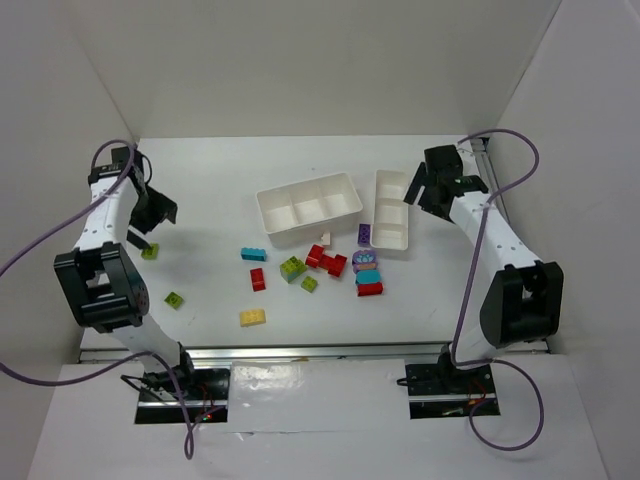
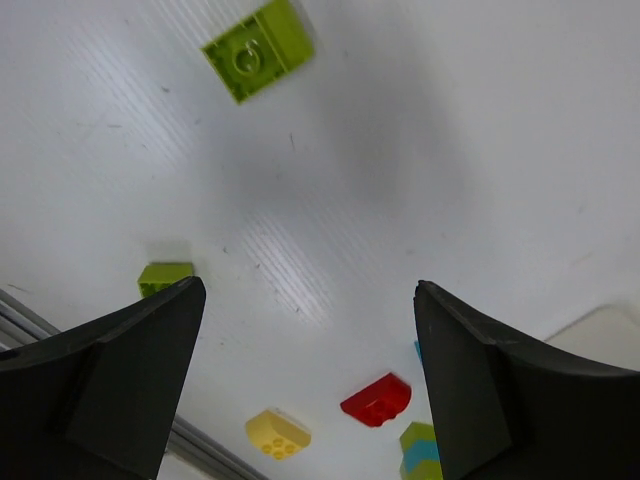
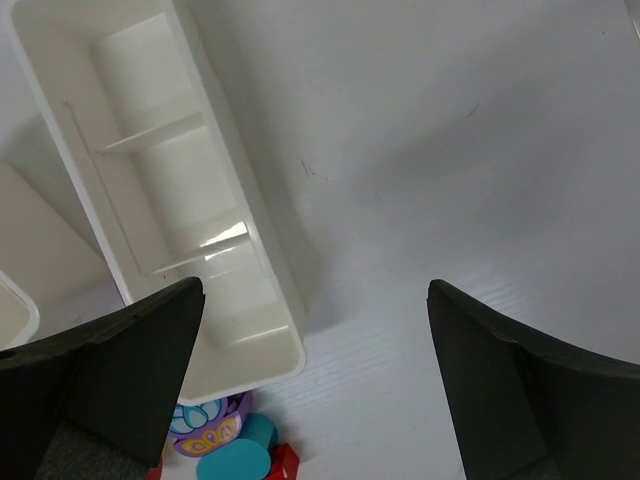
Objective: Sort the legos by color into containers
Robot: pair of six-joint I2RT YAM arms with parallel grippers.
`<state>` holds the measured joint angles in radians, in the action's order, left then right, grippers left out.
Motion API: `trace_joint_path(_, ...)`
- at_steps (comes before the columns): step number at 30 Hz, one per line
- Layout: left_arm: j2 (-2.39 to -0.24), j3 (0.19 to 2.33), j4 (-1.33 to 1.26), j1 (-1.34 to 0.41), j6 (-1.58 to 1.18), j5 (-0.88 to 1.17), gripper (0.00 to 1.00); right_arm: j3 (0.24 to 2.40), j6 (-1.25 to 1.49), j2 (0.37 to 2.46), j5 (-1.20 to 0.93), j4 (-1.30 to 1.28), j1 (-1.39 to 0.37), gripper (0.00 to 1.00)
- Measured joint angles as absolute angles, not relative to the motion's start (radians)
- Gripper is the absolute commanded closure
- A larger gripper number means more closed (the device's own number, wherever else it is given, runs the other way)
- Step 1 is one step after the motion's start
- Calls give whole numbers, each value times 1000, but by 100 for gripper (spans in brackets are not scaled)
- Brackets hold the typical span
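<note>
Legos crowd near end of narrow tray | left pincer wide open, empty | right pincer same

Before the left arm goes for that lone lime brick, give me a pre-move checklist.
1. Left gripper open and empty: ok.
2. Right gripper open and empty: ok.
3. Lime brick centred between the left jaws: not ok, it lies ahead and off to one side.
4. Brick free of neighbours: ok, it lies alone.
5. Wide tray and narrow tray compartments free: ok, no bricks inside.
6. Left gripper height above the table: ok, well clear of it.
</note>
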<state>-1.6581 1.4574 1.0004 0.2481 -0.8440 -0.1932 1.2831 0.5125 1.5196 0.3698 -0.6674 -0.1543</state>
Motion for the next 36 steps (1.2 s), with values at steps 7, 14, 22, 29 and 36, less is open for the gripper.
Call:
trace_joint_path(7,-1826,1553,996,300,-831,-279,0,1283,474,1529,292,-664,-82,0)
trace_joint_path(14,-1922,1534,908,302,-784,-332,0,1282,451,1533,264,-660,-23,0)
trace_joint_path(22,-1930,1489,772,303,-710,-336,0,1282,447,1555,246,-658,-19,0)
trace_joint_path(29,-1930,1438,676,343,-657,-329,0,1282,451,1564,231,-658,-19,0)
trace_joint_path(36,-1944,1433,616,361,-598,-294,0,1282,455,1565,220,-658,-19,0)
